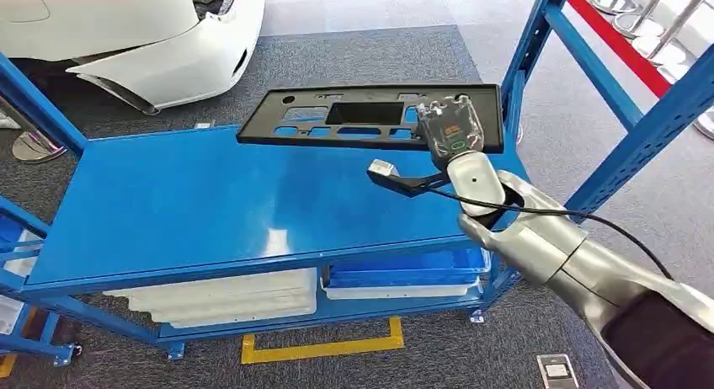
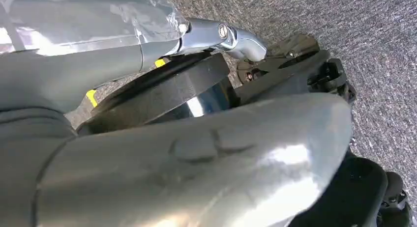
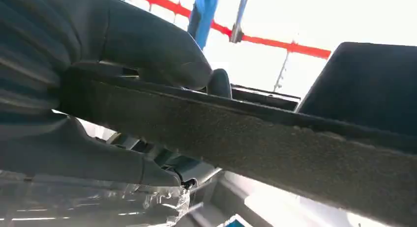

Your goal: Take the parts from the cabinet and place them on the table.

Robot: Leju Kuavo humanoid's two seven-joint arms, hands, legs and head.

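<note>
A flat black plastic panel (image 1: 354, 115) with several cut-outs hangs over the back right part of the blue shelf top (image 1: 210, 204). My right hand (image 1: 452, 130) grips it at its right end, wrist wrapped in clear film. In the right wrist view the dark fingers (image 3: 142, 45) lie over the panel's rough edge (image 3: 275, 153) with the thumb under it. I cannot tell whether the panel touches the shelf. My left hand (image 2: 196, 158) hangs over grey carpet, and its fingers are spread open.
Blue uprights (image 1: 648, 128) frame the shelf on the right and left. The lower shelf holds white trays (image 1: 227, 296) and a blue tray (image 1: 404, 275). A white car bumper (image 1: 168, 52) lies behind on the left. Yellow floor marking (image 1: 320, 349) runs in front.
</note>
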